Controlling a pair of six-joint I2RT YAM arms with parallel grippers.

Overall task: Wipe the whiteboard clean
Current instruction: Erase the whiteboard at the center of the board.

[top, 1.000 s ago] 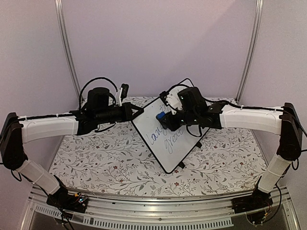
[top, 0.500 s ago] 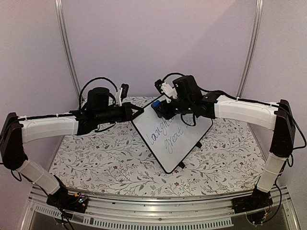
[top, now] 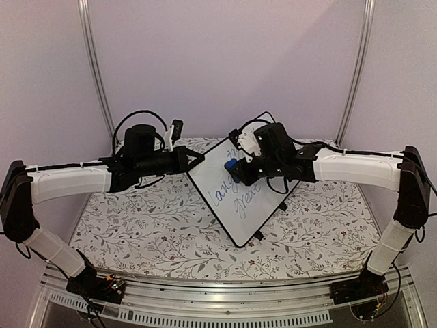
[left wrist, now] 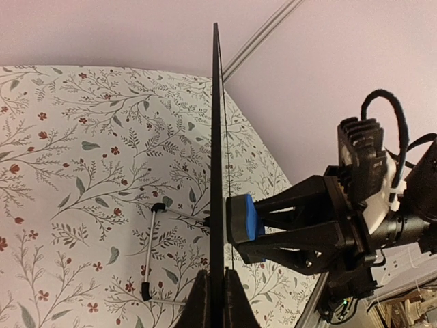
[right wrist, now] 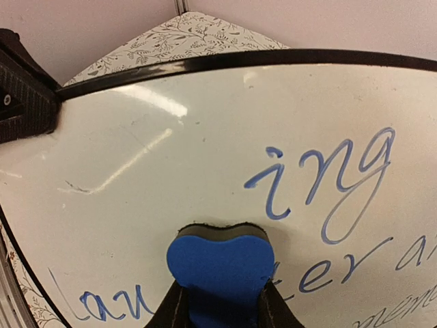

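Observation:
The whiteboard (top: 249, 208) stands tilted on the floral table, with blue cursive writing across it. My left gripper (top: 196, 159) is shut on its upper left rim; in the left wrist view the board (left wrist: 216, 137) appears edge-on between that gripper's fingertips (left wrist: 217, 301). My right gripper (top: 235, 171) is shut on a small blue eraser (top: 231, 165) whose dark pad presses against the board's face near the top. The right wrist view shows the eraser (right wrist: 220, 263) on the whiteboard (right wrist: 171, 137) between "lau" and "ing", with wiped surface above it.
A floral cloth (top: 150, 225) covers the table. The board's wire stand (left wrist: 151, 253) rests on the cloth behind it. Purple walls and two metal poles (top: 95, 68) close in the back. The right arm (left wrist: 341, 219) reaches in from the board's front side.
The right gripper swept the eraser up to the board's upper left edge, then came back down onto the writing. The left gripper and the board have stayed still.

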